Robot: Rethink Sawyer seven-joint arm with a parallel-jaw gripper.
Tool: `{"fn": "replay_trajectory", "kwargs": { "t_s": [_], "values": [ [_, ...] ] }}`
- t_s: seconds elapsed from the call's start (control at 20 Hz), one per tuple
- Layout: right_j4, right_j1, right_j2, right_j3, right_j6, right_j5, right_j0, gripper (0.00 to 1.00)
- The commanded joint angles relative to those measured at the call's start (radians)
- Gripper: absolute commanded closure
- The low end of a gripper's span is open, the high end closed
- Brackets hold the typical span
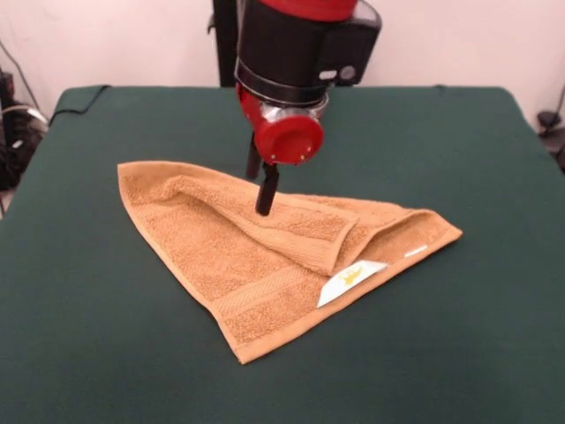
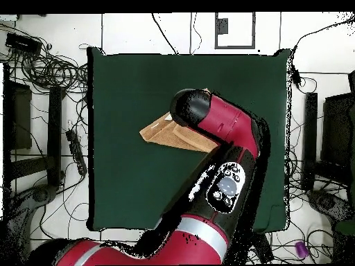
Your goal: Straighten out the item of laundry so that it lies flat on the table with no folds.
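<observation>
The small orange-tan terry towel (image 1: 265, 256) lies near the middle of the large table with the dark green cloth surface (image 1: 97, 353), folded over itself into a rough triangle. One thick flap is turned back across the centre, and the white label with a yellow mark (image 1: 351, 280) shows at the edge nearest the camera.

The red and black arm comes down from above, and its gripper (image 1: 264, 196) hangs well above the folded flap, the dark tips not touching the cloth. From the front I see two slim dark fingers (image 1: 266, 190) standing apart, so the gripper is open; in the overhead view the arm covers that place fully.

To my judgement the work is at an early step: taking hold of the upper layer so it can be opened. The next move needs a sure pinch of the top layer alone, then a pull outward, away from the fold, so that the flap turns over and does not drag the whole towel along.
</observation>
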Motion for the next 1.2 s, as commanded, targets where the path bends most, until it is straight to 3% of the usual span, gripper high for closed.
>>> {"fn": "replay_trajectory", "kwargs": {
  "t_s": [0.05,0.3,0.65,0.75,0.95,1.2],
  "values": [
    [-0.067,-0.092,0.287,0.256,-0.024,-0.360,-0.036,0.00],
    [-0.063,-0.124,0.331,0.312,0.076,-0.459,-0.050,0.00],
    [-0.019,-0.098,0.230,0.259,0.132,-0.180,0.015,0.00],
    [-0.029,-0.093,0.214,0.251,0.130,-0.161,0.024,0.00],
    [-0.071,-0.162,0.366,0.354,0.013,-0.343,-0.066,0.00],
    [-0.153,-0.193,0.490,0.398,-0.006,-0.489,-0.140,0.00]
  ]
}}
